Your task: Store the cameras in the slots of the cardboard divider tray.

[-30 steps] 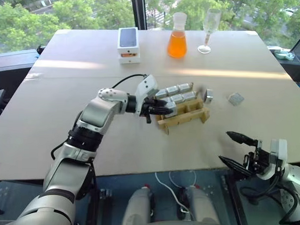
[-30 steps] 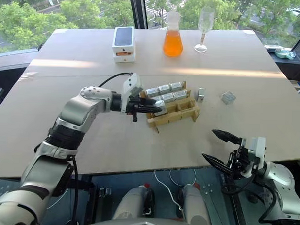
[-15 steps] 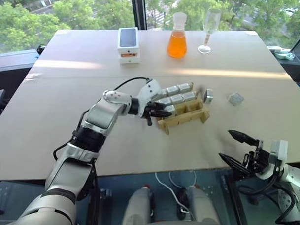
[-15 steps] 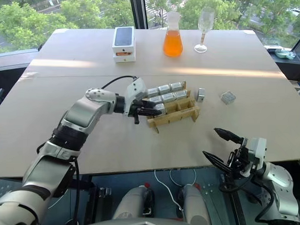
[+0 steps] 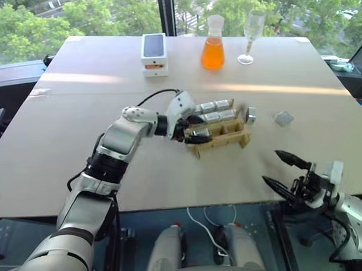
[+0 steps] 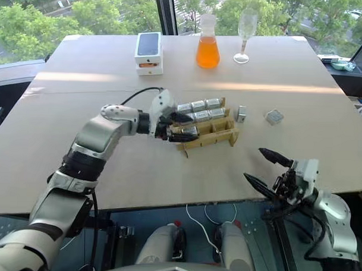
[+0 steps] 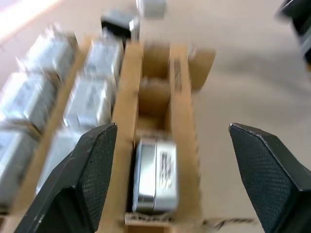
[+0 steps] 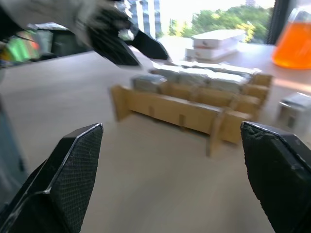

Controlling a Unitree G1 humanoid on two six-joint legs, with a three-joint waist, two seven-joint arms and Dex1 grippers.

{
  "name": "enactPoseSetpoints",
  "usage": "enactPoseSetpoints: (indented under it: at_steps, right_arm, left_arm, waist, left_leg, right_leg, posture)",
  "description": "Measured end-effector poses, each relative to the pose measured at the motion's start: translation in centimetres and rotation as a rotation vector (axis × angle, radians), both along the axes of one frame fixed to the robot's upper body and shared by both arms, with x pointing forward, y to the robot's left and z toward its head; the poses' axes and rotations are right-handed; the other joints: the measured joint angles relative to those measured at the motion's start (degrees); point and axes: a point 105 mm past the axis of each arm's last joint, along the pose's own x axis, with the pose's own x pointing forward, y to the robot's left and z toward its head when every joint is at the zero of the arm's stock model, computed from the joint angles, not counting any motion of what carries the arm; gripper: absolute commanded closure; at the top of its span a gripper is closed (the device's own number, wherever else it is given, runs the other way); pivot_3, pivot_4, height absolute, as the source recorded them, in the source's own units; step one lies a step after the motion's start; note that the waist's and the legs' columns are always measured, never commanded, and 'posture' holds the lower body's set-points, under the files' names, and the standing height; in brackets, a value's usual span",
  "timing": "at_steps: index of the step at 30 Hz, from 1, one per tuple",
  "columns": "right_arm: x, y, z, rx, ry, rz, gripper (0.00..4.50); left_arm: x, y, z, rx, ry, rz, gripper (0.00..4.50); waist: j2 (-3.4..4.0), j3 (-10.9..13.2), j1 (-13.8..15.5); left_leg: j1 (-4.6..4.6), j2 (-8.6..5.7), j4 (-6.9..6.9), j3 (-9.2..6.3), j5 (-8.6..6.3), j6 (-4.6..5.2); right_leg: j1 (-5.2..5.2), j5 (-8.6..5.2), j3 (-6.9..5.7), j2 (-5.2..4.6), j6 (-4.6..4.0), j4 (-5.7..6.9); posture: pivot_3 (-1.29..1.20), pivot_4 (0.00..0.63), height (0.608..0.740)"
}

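Cardboard divider tray [image 5: 224,136], left hand [image 5: 196,129] open over its near-left slot; right hand [image 5: 281,170] open, well apart

The table [image 5: 81,108] bears a cardboard divider tray [image 5: 224,137], phone box [image 5: 155,53] (white), flask [image 5: 213,42], glass [image 5: 251,37].

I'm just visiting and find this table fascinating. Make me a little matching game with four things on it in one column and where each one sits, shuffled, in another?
Things:
1. flask of orange liquid
2. wine glass
3. white phone box
4. cardboard divider tray

Places:
A. mid-table, at the open left gripper
B. far edge, left of the flask
C. far edge, right of the flask
D. far edge, between box and glass

Pairs: 1-D, 2-C, 3-B, 4-A
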Motion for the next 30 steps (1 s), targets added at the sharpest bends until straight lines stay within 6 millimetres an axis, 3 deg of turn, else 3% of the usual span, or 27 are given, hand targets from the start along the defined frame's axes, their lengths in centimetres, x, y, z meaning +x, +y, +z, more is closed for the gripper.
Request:
enactPoseSetpoints:
  at_steps: [5,11,17,22,28,30]
  right_arm:
    - [3.9,-0.1,1.1,-0.006,0.005,-0.217,0.00]
    - [8.4,1.3,2.1,0.024,0.090,-0.446,0.00]
    - [10.5,1.4,2.5,0.024,0.135,-0.561,0.00]
    - [13.2,-3.3,1.7,-0.120,0.154,-0.726,0.00]
    - [14.8,-6.3,2.3,-0.220,0.186,-0.589,0.00]
    - [15.1,-6.3,2.4,-0.226,0.204,-0.534,0.00]
  left_arm:
    - [-1.6,1.1,0.5,-0.059,0.004,0.042,0.61]
    - [-4.1,3.8,0.8,-0.083,0.011,0.092,0.61]
    - [-5.7,5.7,0.3,-0.070,0.015,0.139,0.61]
    - [-8.6,6.8,0.6,-0.082,0.022,0.107,0.61]
    - [-9.3,7.6,1.2,-0.058,0.019,0.111,0.61]
    - [-9.3,7.7,1.4,-0.060,0.014,0.116,0.61]
  waist:
    - [0.02,-0.01,-0.26]
    - [0.02,-0.01,-1.00]
    - [0.01,-0.01,-0.98]
    - [0.00,0.00,-1.11]
    - [0.05,0.06,-1.45]
    - [0.04,0.05,-1.57]
  left_leg:
    - [0.01,0.03,-0.01,0.00,0.02,-0.04]
    - [-0.01,-0.01,-0.02,0.03,0.02,-0.04]
    - [-0.07,-0.07,-0.01,0.01,0.02,-0.04]
    - [-0.09,-0.12,-0.03,0.01,0.01,-0.03]
    - [0.01,-0.09,-0.11,0.07,0.01,-0.01]
    - [0.04,-0.03,-0.14,0.07,0.01,-0.01]
  right_leg:
    - [0.00,0.02,0.00,-0.14,-0.03,0.03]
    - [-0.03,0.08,0.02,-0.26,-0.15,0.05]
    - [-0.02,0.12,-0.03,-0.32,-0.20,-0.02]
    - [-0.03,0.12,-0.05,-0.35,-0.22,-0.07]
    - [-0.02,0.04,0.05,-0.20,-0.08,-0.07]
    - [-0.02,0.05,0.07,-0.14,-0.10,-0.08]
  posture:
    - [0.00,0.150,0.740]
    - [0.00,0.150,0.740]
    - [0.00,0.150,0.740]
    - [0.00,0.150,0.740]
    - [0.00,0.150,0.740]
    - [0.00,0.150,0.740]
